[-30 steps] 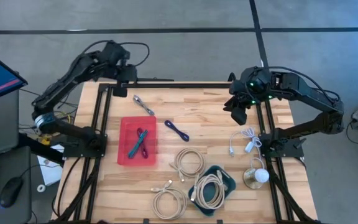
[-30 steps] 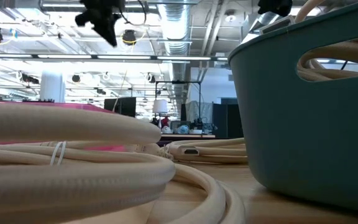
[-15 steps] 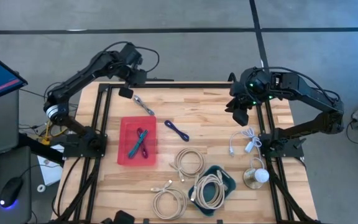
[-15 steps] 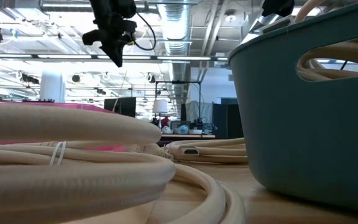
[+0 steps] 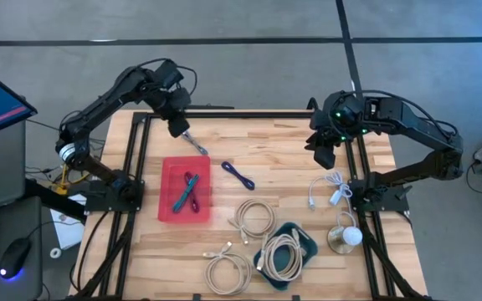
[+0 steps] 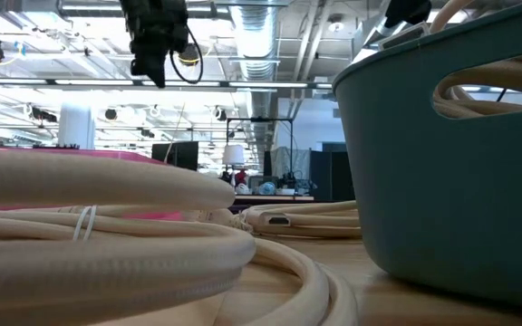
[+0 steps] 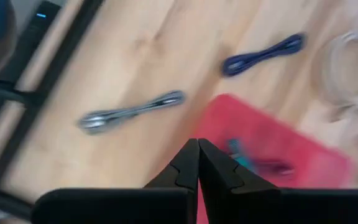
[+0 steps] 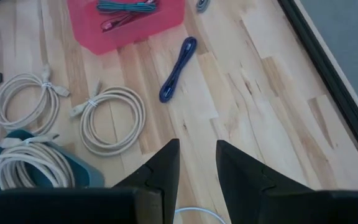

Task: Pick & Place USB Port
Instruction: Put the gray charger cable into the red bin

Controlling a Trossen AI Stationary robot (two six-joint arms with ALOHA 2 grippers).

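A grey bundled cable (image 5: 193, 140) lies on the wooden table near its far left corner, also seen in the left wrist view (image 7: 132, 112). A blue bundled cable (image 5: 238, 176) lies near the middle (image 8: 178, 68). The red tray (image 5: 167, 209) holds a teal and a magenta cable. My left gripper (image 5: 176, 127) hovers shut just beside the grey cable's far end, high above the table (image 6: 152, 68), fingertips together (image 7: 197, 163). My right gripper (image 5: 320, 152) hangs open over the table's far right part (image 8: 197, 165), touching nothing.
Two beige cable coils (image 5: 255, 217) (image 5: 228, 269) lie toward the near edge. A teal basket (image 5: 308, 242) holds another beige coil. A white cable (image 5: 331, 188) and a round white object (image 5: 346, 237) sit by the right edge. Black frame rails run along the left and right sides.
My left gripper has swung from the far left corner frame in over the table, toward the grey cable, turning as it went. It has stayed shut. The right arm has kept still, and the cables lie where they were.
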